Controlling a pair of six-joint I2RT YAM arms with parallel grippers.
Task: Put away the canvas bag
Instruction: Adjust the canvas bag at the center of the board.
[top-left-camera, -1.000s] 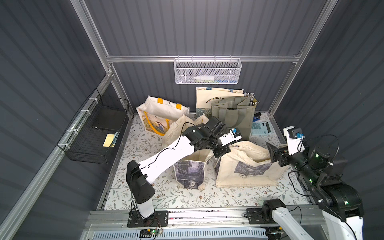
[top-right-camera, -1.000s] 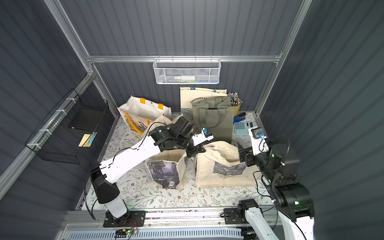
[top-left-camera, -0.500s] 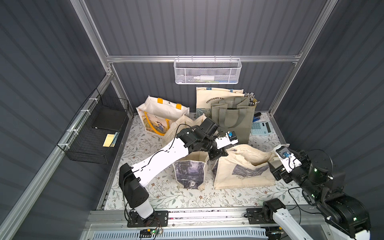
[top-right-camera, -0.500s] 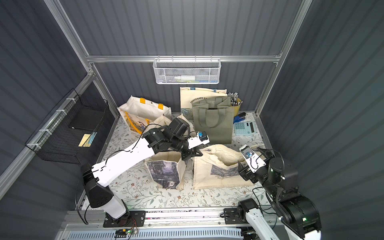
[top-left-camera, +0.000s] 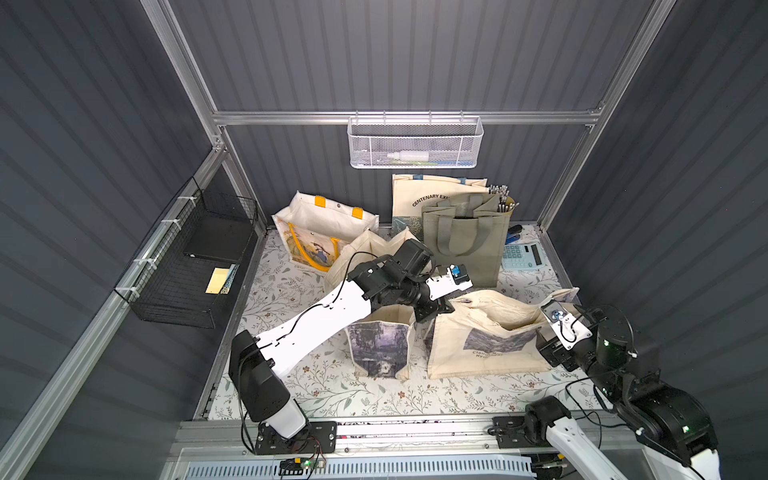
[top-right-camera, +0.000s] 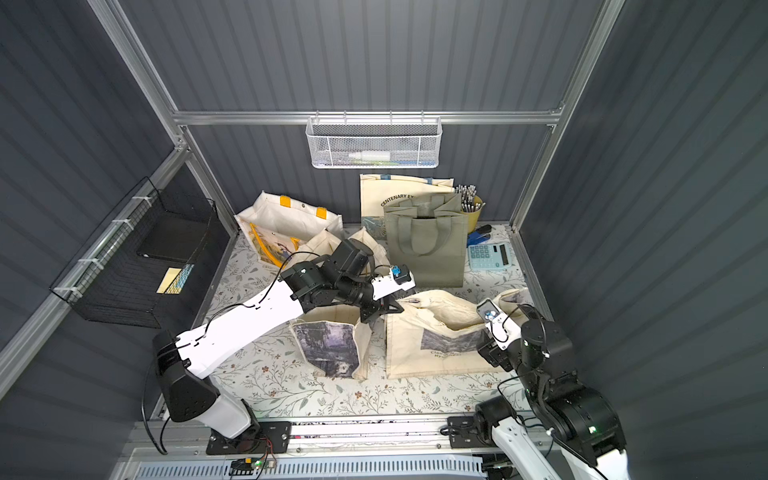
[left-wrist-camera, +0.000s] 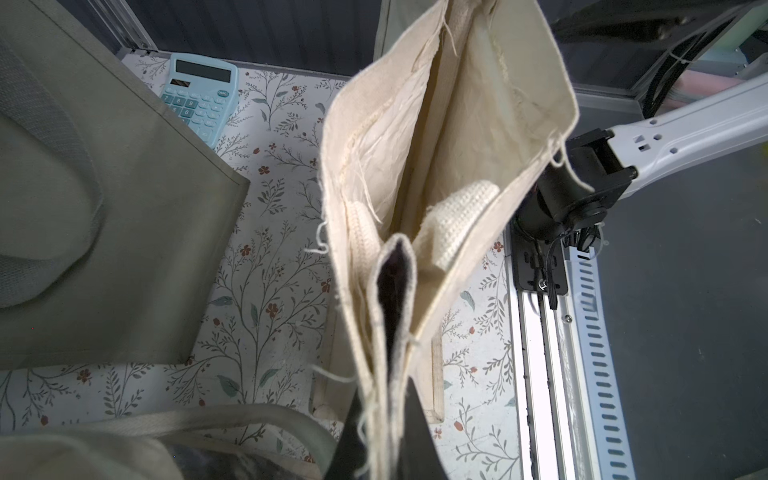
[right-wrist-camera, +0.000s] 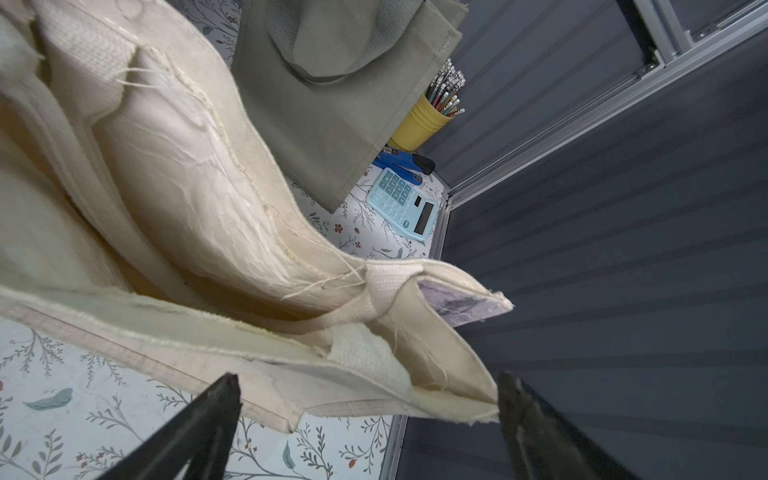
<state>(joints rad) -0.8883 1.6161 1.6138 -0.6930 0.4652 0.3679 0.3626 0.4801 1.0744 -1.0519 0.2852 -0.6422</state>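
Your left gripper is pinching the canvas bag by a fold of its top rim, with the jaws closed tight on the cloth near the bottom of the left wrist view. In both top views that pinch is sitting at the bag's upper left corner, just right of the frame's centre. The bag itself is standing on the floral mat in the lower right part of the floor, its mouth gaping upward and its printed panel facing the lower edge of the frame. Your right gripper is standing wide open and holding nothing. In the right wrist view the bag's far corner is hanging just above the gap between the two black fingers, and you cannot tell whether one finger is brushing it. A second printed bag is standing just left of the canvas bag, under your left arm. An olive green bag is standing upright behind them, with a pale blue calculator lying beside it toward the right wall. A yellow pencil cup is peeking out behind the green bag.
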